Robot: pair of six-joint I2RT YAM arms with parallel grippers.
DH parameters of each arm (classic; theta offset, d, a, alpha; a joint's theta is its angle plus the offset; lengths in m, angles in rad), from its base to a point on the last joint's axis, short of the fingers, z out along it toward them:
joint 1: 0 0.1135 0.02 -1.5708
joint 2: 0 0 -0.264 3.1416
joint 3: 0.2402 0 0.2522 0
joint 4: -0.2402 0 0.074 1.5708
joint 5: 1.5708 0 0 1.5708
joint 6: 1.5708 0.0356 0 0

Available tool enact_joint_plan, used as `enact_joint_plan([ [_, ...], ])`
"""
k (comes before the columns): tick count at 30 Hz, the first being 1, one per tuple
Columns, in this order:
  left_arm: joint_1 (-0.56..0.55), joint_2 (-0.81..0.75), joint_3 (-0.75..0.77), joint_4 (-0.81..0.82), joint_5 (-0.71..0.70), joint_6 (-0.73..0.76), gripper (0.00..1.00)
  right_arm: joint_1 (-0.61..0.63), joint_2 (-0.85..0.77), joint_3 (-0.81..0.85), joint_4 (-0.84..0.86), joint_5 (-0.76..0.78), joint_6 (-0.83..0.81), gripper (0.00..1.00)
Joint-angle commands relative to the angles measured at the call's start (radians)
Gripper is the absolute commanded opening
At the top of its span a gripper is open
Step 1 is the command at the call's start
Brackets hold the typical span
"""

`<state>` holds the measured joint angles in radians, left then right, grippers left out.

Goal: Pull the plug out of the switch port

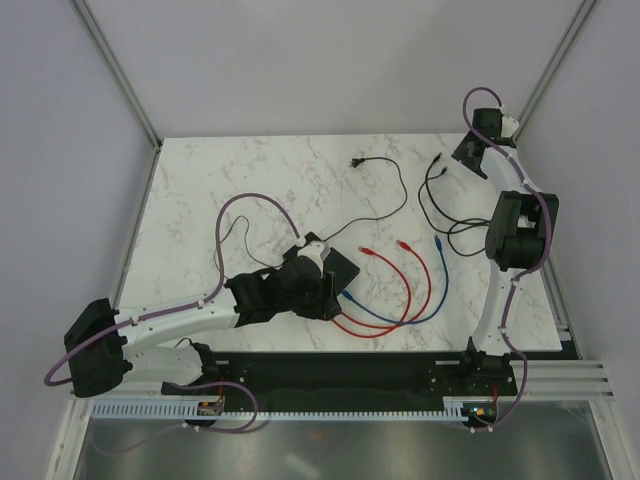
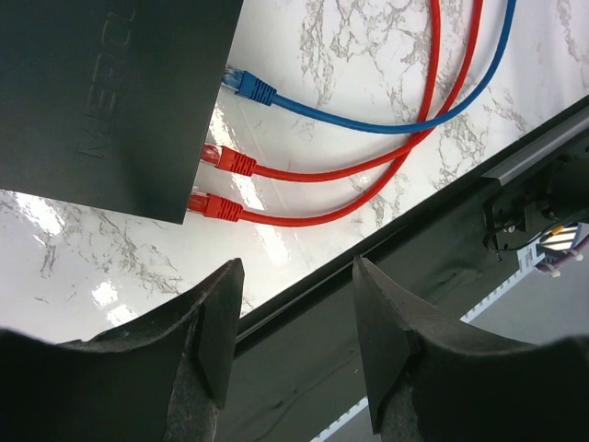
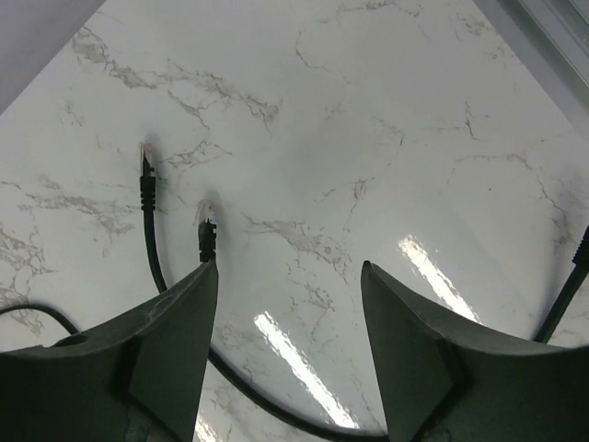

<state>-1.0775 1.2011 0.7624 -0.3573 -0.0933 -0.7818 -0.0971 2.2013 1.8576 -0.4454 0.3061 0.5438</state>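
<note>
Left arm [image 1: 175, 322] and right arm [image 1: 497, 305]: white links, black joints.
Purple cables [image 1: 250, 196] clipped along both; dark wedge-shaped fingers [image 2: 207, 350].

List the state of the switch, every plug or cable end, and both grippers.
switch: lying flat, three cables plugged in.
blue plug: in a switch port.
middle red plug: in a switch port.
corner red plug: in a switch port.
black cable ends: unplugged, loose on the table.
left gripper: open, empty, short of the plugs.
right gripper: open, empty.
</note>
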Motion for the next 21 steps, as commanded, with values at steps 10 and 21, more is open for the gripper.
enact_joint_plan([
  [10, 0.004, -0.104, 0.021, -0.032, -0.012, -0.077, 0.60, 0.177, -0.423, -0.237, -0.165, -0.033, -0.045, 0.85],
  [21, 0.014, -0.221, -0.003, -0.177, -0.108, -0.122, 0.61, 0.312, -0.893, -0.856, 0.054, -0.507, -0.125, 0.98],
])
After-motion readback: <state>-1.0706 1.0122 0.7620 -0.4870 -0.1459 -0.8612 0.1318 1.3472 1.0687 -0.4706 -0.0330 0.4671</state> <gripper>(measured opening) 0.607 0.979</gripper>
